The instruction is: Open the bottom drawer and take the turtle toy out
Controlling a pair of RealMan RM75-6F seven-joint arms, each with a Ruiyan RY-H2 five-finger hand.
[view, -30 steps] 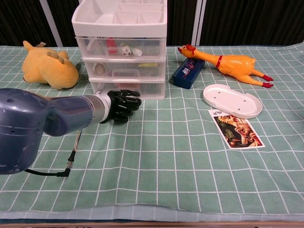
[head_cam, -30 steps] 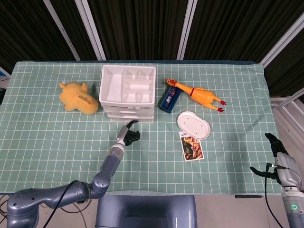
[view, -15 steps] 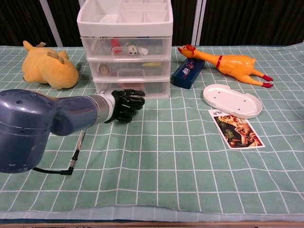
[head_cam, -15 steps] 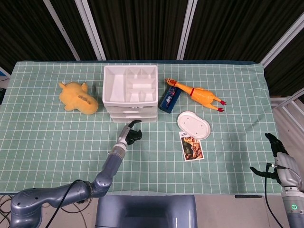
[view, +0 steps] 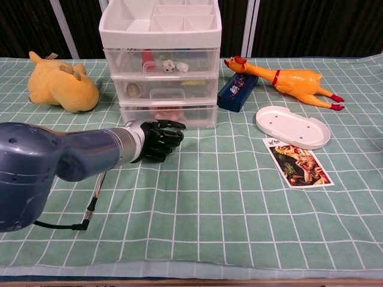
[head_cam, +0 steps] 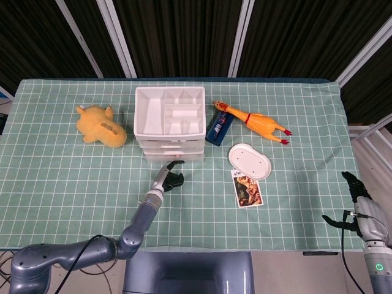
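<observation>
The white three-drawer unit stands at the back of the table. A pinkish object shows dimly through the front of its bottom drawer; I cannot tell what it is. That drawer sits slightly open. My left hand hovers low just in front of the bottom drawer with its dark fingers curled in, holding nothing. I cannot tell whether the fingertips touch the drawer front. My right hand hangs past the table's right front corner, fingers spread and empty.
A yellow plush lies left of the drawers. A blue box and a rubber chicken lie to their right. A white oval tray and a picture card sit in front of those.
The drawer unit has slid a little to the right. My left hand followed it right and drew slightly back toward the table's front. The right hand has not moved.
</observation>
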